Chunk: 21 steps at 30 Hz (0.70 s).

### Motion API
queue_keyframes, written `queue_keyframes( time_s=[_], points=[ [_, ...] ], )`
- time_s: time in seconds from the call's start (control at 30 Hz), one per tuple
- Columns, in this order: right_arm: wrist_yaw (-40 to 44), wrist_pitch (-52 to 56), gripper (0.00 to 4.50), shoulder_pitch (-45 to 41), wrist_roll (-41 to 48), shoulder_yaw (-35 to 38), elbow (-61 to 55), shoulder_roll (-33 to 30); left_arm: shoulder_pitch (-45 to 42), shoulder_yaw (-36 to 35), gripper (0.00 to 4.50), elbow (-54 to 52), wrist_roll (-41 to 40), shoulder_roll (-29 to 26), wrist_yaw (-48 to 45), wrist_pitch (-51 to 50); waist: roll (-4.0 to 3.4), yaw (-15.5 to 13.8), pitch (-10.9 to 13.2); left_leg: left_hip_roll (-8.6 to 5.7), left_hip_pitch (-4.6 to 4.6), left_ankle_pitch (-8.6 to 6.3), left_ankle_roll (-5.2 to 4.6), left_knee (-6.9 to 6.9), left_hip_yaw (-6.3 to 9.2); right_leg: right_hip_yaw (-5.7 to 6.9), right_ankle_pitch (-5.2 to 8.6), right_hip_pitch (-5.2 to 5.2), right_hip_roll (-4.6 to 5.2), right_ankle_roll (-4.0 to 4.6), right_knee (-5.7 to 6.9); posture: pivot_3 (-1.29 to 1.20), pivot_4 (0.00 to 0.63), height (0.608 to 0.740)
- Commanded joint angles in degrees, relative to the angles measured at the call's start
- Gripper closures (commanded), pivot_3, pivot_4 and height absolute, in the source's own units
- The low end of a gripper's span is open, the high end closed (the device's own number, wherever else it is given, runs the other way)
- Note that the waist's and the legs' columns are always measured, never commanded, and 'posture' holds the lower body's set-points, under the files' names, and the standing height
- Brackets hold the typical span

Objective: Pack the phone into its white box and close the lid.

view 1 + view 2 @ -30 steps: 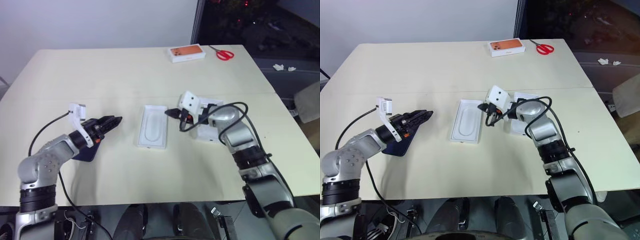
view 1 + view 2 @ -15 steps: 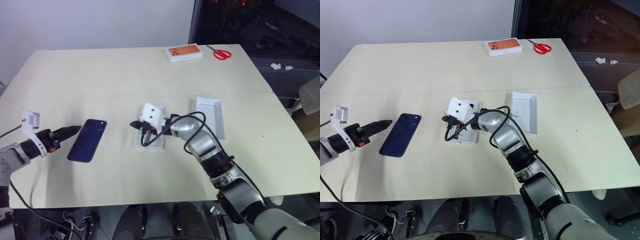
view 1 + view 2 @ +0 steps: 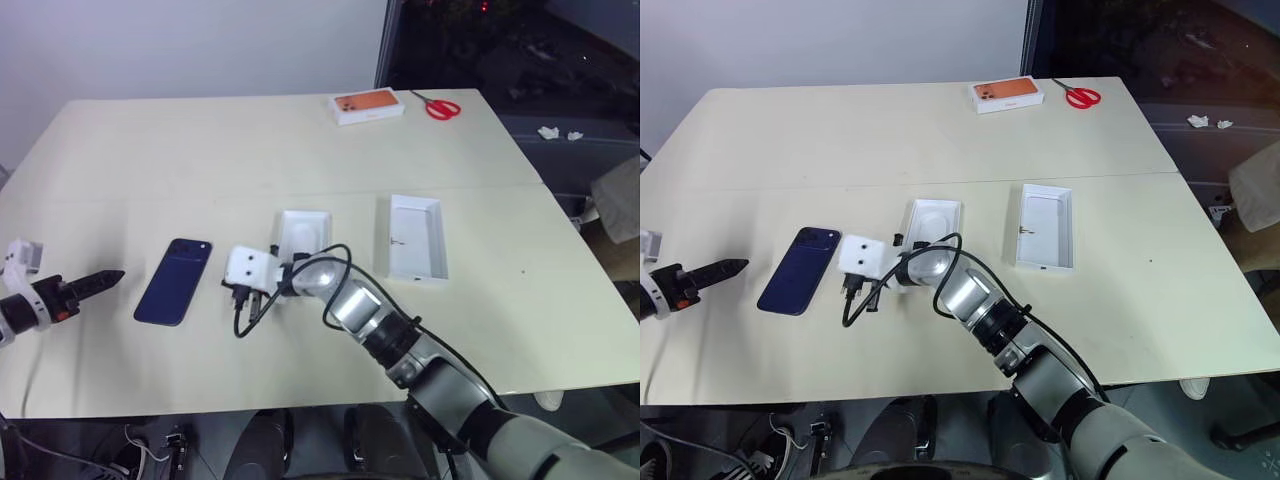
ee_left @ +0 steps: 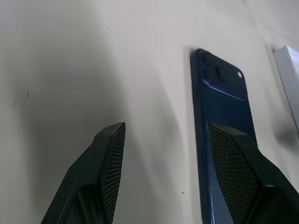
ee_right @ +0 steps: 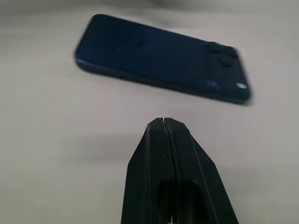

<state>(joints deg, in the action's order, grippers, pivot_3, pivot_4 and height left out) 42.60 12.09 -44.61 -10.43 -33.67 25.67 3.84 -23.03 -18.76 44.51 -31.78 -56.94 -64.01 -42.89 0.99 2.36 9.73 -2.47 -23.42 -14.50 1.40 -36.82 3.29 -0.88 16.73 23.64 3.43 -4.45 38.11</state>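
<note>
At the lower left edge of the head view we see the left gripper point(image 3: 105, 277) hanging just above the table point(image 3: 200, 140), its black fingers point(image 4: 105, 163) spread apart with nothing between them, tips aimed toward the phone point(image 3: 174, 294). In its wrist view one finger overlaps the phone's long edge, though we cannot tell whether it touches.

Just right of that, left of centre, the phone lies flat on its face, dark blue back up, camera cluster at the end farther from us. It sits apart from every box.

Immediately right of the phone we find the right gripper point(image 5: 163, 122), the arm reaching across from the lower right of the frame. Its two fingers are pressed together and hold nothing; they point at the phone's long side and stop near it, with bare table between.

Behind that wrist, near the middle of the frame, a white box piece with an oval recess lies on the table. Farther right lies an open white box piece point(image 3: 417, 238), hollow side up; we cannot tell whether it is the tray or the lid.

At the far edge, upper right, rest an orange-topped box point(image 3: 369, 105) and, beside it, red-handled scissors point(image 3: 440, 106).
</note>
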Motion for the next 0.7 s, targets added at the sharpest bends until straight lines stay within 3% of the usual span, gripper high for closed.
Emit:
queue_keyframes(
  time_s=[0.03, 0.4, 0.7],
  points=[
    [-1.2, -0.7, 4.48, -2.5, -1.6, -0.7, 1.7, 2.0, -2.2, 2.3, 1.56, 1.5, 1.7, 1.6, -2.9, -0.4, 0.01, 0.1, 0.0, 0.0, 0.0, 0.0, 0.0, 0.0, 0.0, 0.0, 0.0, 0.0, 0.0, 0.0, 0.01, 0.0, 0.15, 0.74],
    [-2.8, 2.4, 4.48, -3.6, -5.1, -1.2, 3.5, 4.2, -2.6, 8.4, 1.56, -2.2, 2.4, 7.0, -8.5, -11.0, 0.0, 0.0, 0.0, -0.04, 0.03, -0.01, -0.02, -0.11, 0.02, 0.0, 0.0, -0.07, 0.01, 0.0, 0.08, 0.0, 0.15, 0.74],
    [-3.5, 1.6, 4.48, -4.7, -6.4, -1.6, 5.3, 4.3, -1.4, 8.6, 1.56, -6.1, 1.4, 9.1, -9.5, -17.4, -0.03, -0.1, -0.1, -0.1, 0.06, -0.01, -0.02, -0.13, 0.02, -0.01, 0.0, -0.12, 0.06, 0.0, 0.08, 0.0, 0.15, 0.74]
  ],
)
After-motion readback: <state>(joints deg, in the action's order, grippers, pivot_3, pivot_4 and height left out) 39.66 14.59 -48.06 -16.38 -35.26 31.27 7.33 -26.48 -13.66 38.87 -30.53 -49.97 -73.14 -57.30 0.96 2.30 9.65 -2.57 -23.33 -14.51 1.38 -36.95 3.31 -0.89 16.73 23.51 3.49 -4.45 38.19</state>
